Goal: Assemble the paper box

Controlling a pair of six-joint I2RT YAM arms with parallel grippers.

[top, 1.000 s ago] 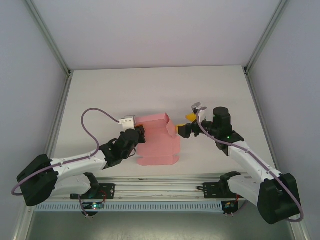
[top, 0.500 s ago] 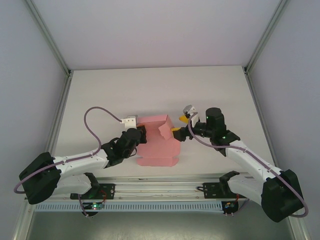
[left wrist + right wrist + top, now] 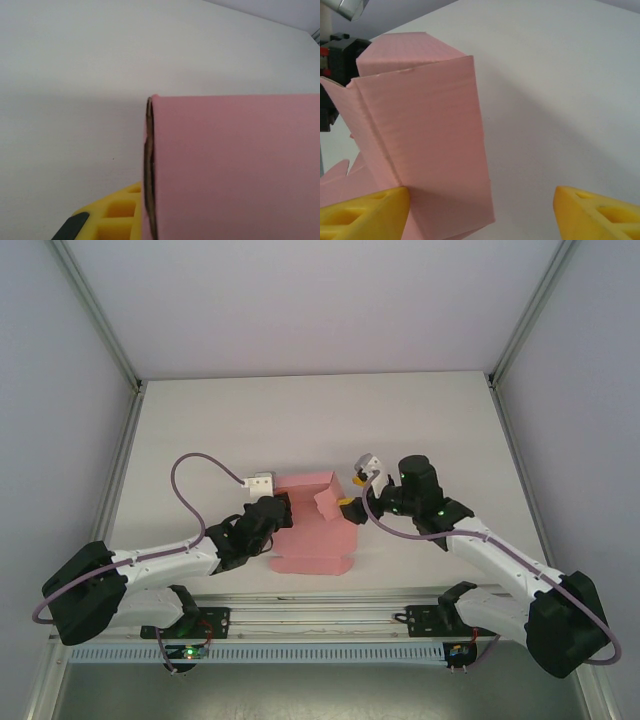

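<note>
Two arms are converging on the paper box [image 3: 312, 532] in the top view, where we are seeing it lying on the white surface [image 3: 300, 420] near the front edge, a flap standing up on its right. At the left wrist, the left jaws are gripping the pink card's edge, closed tight, one yellow pad [image 3: 117, 217] showing beneath it. At the right wrist, the right jaws are gaping wide, holding nothing, the upright flap sitting just beside one yellow finger [image 3: 362, 212].

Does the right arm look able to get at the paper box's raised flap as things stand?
Probably yes: the open right pincer brackets the raised flap of the paper box, nothing blocking.
</note>
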